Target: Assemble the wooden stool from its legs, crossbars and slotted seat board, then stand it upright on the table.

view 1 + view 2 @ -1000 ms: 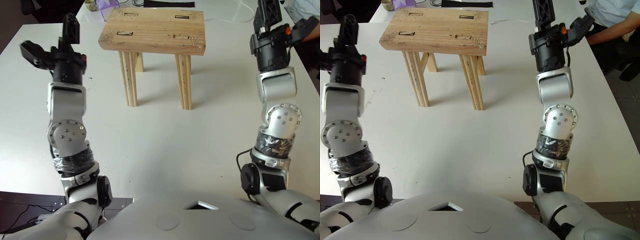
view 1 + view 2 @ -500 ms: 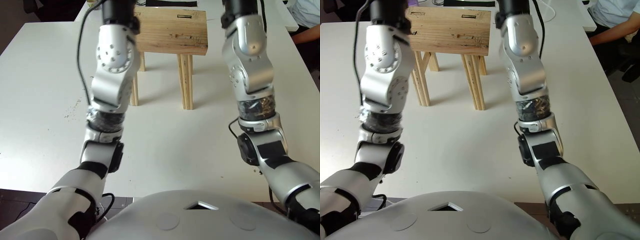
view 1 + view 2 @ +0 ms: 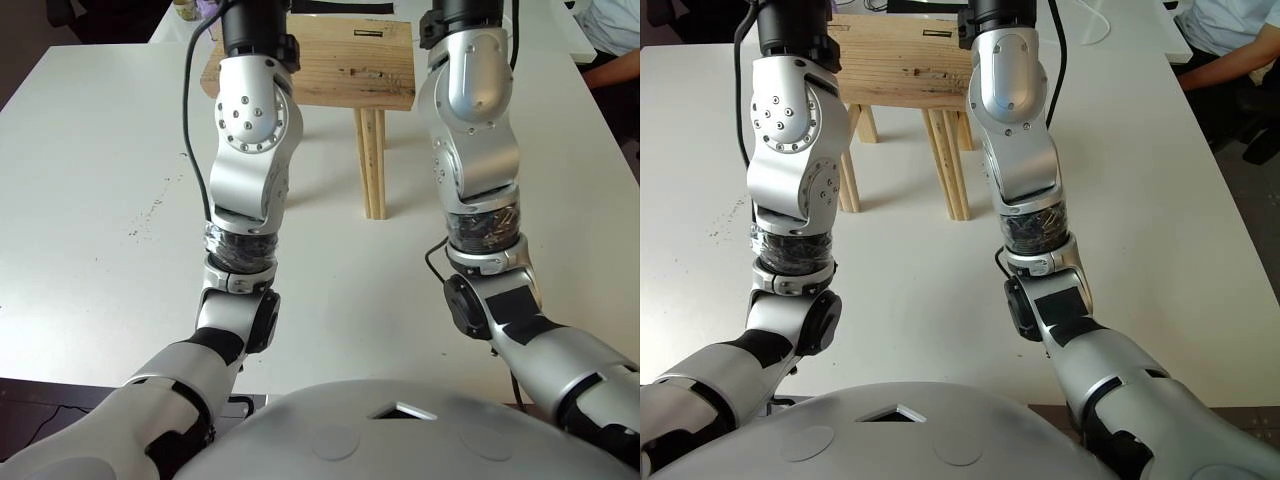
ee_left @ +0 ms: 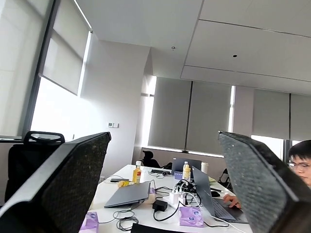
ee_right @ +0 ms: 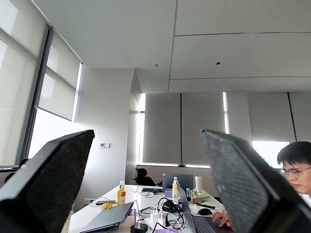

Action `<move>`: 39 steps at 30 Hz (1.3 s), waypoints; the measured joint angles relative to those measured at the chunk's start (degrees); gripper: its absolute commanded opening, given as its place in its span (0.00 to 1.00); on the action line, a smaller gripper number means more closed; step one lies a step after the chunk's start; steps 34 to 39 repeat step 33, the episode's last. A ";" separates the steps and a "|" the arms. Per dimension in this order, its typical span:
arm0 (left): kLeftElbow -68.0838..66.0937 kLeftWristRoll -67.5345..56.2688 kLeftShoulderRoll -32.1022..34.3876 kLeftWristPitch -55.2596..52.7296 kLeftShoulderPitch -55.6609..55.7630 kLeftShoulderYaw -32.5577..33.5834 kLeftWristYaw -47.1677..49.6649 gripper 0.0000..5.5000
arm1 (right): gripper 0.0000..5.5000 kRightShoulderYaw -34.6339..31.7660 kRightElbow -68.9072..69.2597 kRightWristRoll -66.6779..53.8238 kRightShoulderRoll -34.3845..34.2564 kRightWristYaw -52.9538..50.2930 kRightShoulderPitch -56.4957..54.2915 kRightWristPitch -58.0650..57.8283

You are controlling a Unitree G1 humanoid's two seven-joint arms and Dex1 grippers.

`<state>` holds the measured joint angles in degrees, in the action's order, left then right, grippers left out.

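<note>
Fingers (image 4: 58,184) spread — stool (image 3: 350,70) below

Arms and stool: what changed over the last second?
Both arms swung inward and upward: the left arm and right arm now rise in front of the stool, left hand and right hand open, holding nothing. The stool stayed upright on the table, unmoved.

pale wood stool (image 3: 365,68), white table (image 3: 90,140)
</note>
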<state>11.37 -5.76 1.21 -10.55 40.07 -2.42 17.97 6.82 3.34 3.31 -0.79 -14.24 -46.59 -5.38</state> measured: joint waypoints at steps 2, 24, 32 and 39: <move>-0.59 0.32 -0.60 -0.04 0.65 0.63 -0.12 0.74 | 0.74 -0.33 0.15 -0.01 -0.37 0.59 0.00 -0.79; 5.43 1.11 -6.11 -13.14 5.94 2.32 -1.72 0.64 | 0.73 -5.57 8.67 7.96 -3.04 -2.43 0.83 -18.08; 10.57 9.61 -7.85 -11.09 -4.19 1.59 4.25 0.61 | 0.73 -1.92 0.04 4.74 -3.68 6.53 0.12 -14.49; 10.58 10.32 -8.09 -10.98 -4.50 1.70 5.05 0.60 | 0.70 -1.59 -0.64 4.35 -3.69 7.28 0.04 -14.06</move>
